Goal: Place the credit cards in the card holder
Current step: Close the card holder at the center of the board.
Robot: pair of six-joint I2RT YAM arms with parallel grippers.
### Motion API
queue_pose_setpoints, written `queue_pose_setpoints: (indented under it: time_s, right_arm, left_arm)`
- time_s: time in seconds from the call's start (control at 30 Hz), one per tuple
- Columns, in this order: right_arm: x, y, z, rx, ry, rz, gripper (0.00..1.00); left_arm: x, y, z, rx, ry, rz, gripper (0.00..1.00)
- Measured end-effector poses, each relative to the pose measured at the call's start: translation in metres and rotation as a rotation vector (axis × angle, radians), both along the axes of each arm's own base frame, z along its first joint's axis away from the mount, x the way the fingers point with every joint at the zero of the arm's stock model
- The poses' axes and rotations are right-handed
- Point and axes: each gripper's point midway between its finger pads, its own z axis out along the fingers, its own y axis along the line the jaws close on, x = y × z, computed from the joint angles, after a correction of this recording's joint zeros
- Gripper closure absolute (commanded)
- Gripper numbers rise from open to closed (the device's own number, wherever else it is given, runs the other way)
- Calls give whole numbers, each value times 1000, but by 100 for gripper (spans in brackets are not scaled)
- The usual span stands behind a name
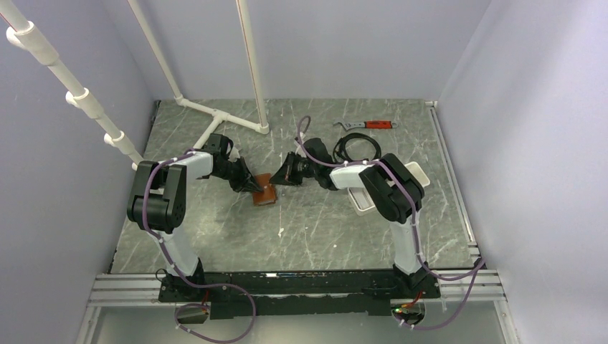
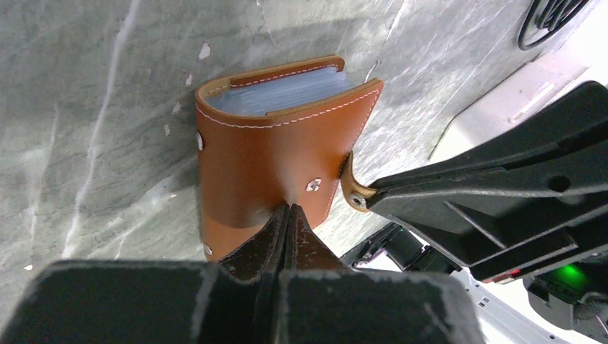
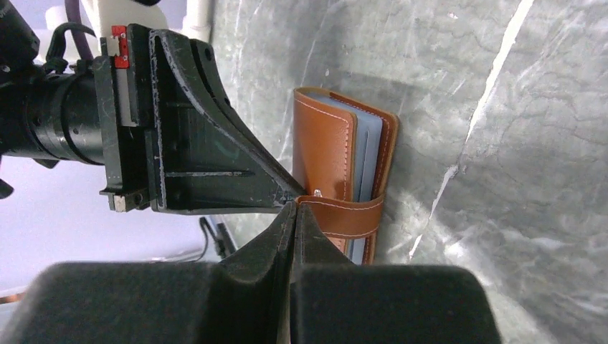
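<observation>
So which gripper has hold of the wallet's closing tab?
The right gripper: it is shut on the closing tab. The left gripper, also shut, only presses its tip against the brown wallet.

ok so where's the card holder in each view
top external: card holder is the small brown patch mid-table, a little left of centre.
left wrist: centre of the frame, brown cover facing the camera, clear sleeves showing at its top.
right wrist: centre of the frame, seen edge-on, with its closing tab wrapped across the lower part.
shared landmark: the grey veined table lies around it in all three.
</observation>
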Motion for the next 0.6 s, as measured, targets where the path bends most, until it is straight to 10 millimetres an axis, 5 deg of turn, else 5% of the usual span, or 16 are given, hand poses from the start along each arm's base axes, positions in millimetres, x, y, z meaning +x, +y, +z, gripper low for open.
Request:
queue_pose_setpoints:
  time_s: [0.23, 0.6]
  right_arm:
    - [-3, 6, -5, 94, 85, -9, 100]
    - [-6, 12, -8, 140, 110, 9, 100]
  left_arm:
    - [0, 1, 1, 1, -3, -4, 83]
    - [1, 20, 3, 24, 9, 20, 90]
